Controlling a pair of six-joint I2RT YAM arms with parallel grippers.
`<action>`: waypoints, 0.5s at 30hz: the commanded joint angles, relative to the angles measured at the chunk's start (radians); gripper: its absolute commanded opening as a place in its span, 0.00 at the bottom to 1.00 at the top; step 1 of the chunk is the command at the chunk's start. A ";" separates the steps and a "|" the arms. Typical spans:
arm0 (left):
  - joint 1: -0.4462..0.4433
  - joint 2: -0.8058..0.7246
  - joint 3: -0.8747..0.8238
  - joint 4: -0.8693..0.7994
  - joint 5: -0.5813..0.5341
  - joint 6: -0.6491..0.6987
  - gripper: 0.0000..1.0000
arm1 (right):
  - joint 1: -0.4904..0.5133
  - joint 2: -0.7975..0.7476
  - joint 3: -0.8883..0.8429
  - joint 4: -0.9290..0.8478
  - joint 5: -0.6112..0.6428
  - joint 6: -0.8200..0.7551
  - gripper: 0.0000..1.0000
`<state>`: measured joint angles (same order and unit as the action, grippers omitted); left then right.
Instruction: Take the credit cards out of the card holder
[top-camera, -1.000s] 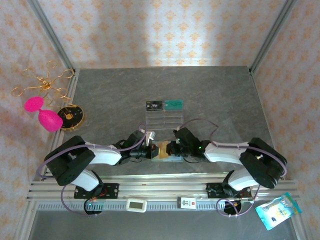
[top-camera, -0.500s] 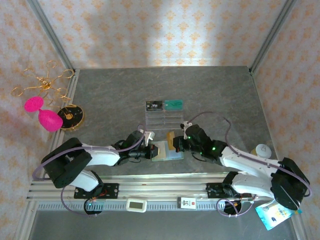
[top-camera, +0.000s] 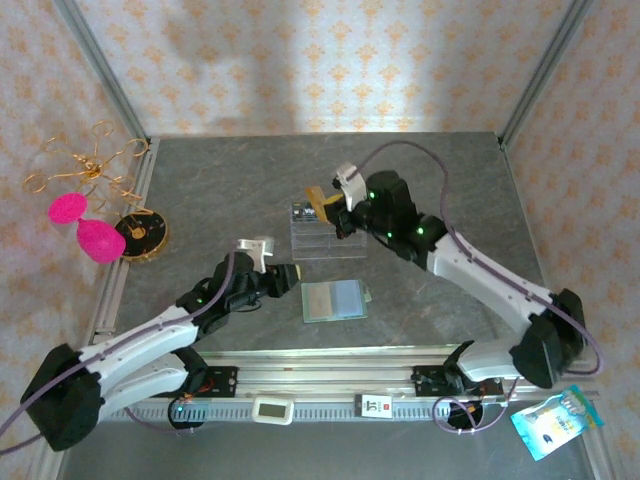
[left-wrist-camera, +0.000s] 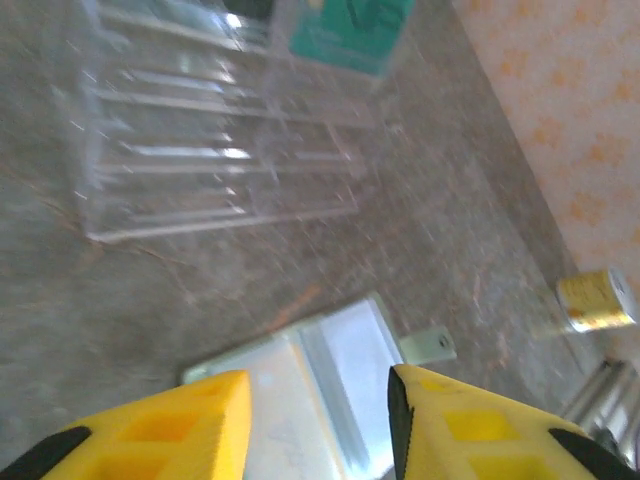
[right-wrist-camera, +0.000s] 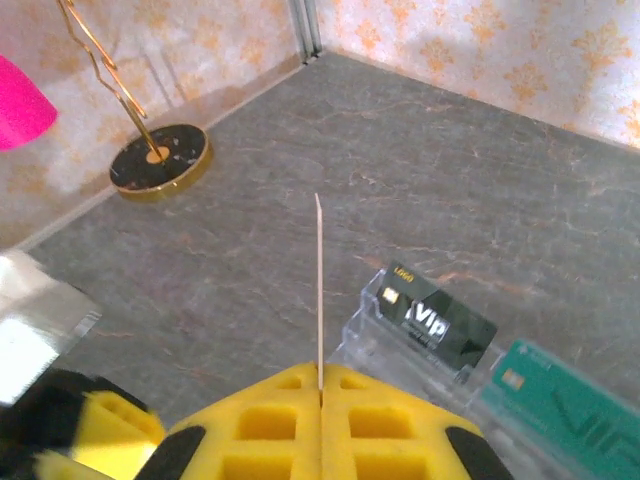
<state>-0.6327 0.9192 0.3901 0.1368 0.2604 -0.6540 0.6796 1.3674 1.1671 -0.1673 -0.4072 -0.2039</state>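
Observation:
The card holder (top-camera: 335, 300) lies open and flat on the table, showing pale green and blue-grey panels. In the left wrist view the card holder (left-wrist-camera: 325, 365) sits just beyond my left gripper (left-wrist-camera: 320, 420), whose yellow fingers stand apart with nothing between them. My left gripper (top-camera: 288, 280) is a little to the holder's left. My right gripper (top-camera: 333, 207) is shut on a tan credit card (top-camera: 317, 196) held over the clear tray (top-camera: 325, 243). That card (right-wrist-camera: 319, 280) shows edge-on between the closed fingers of the right gripper (right-wrist-camera: 321, 385). A black card (right-wrist-camera: 440, 325) and a green card (right-wrist-camera: 560, 400) stand in the tray.
A gold jewellery stand with a black round base (top-camera: 140, 232) and pink pieces (top-camera: 98, 240) stands at the left edge. A blue packet (top-camera: 555, 420) lies off the table at the near right. A small gold tin (left-wrist-camera: 595, 300) sits by the right wall.
My right gripper pulled a card out of the holder and carried it back over the tray. My left gripper opened, let go of the holder and drew back to the left.

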 joint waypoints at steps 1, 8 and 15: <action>0.048 -0.078 -0.008 -0.145 -0.087 0.004 0.44 | -0.006 0.087 0.134 -0.202 -0.128 -0.281 0.00; 0.131 -0.110 0.017 -0.197 -0.105 0.026 0.50 | -0.018 0.336 0.446 -0.526 -0.196 -0.592 0.00; 0.178 -0.040 0.058 -0.186 -0.079 0.056 0.50 | -0.033 0.535 0.663 -0.725 -0.188 -0.803 0.00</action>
<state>-0.4671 0.8658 0.3988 -0.0292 0.1822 -0.6281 0.6613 1.8652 1.7691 -0.7429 -0.5724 -0.8574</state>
